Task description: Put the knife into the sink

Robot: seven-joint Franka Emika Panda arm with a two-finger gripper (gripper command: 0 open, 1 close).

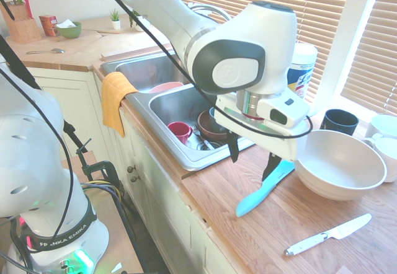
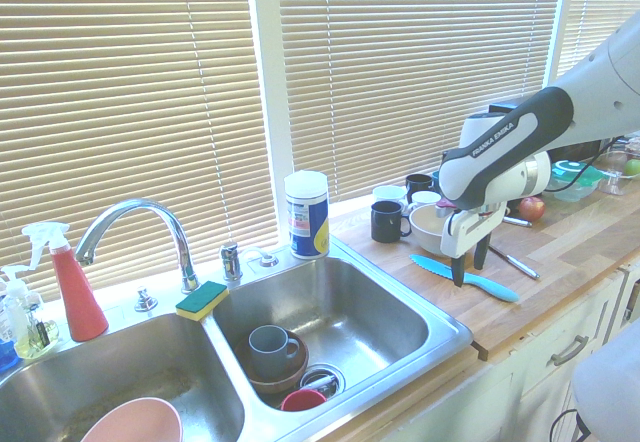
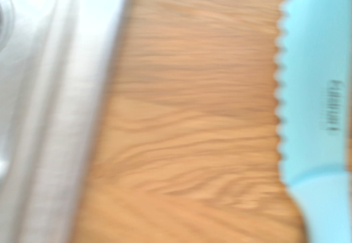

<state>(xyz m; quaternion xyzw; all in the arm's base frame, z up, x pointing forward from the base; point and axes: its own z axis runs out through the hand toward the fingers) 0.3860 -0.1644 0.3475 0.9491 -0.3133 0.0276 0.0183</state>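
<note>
The turquoise knife [image 1: 263, 190] lies flat on the wooden counter between the sink and a big white bowl; its serrated blade fills one side of the wrist view [image 3: 316, 89]. My gripper [image 1: 252, 157] hangs open just above it, fingers pointing down, one fingertip [image 1: 271, 167] close over the blade and the other toward the sink's rim. Nothing is held. From the other side, the gripper [image 2: 470, 262] stands over the middle of the knife [image 2: 495, 287]. The sink [image 2: 380, 317] is the steel basin beside the counter [image 1: 170, 103], with dishes in it.
A red cup [image 1: 180, 130] and a brown bowl [image 1: 211, 125] sit in the sink. On the counter are a large white bowl [image 1: 338, 162], a white-handled knife [image 1: 329, 234] and a black mug [image 1: 339, 121]. An orange cloth [image 1: 115, 97] hangs over the sink's front.
</note>
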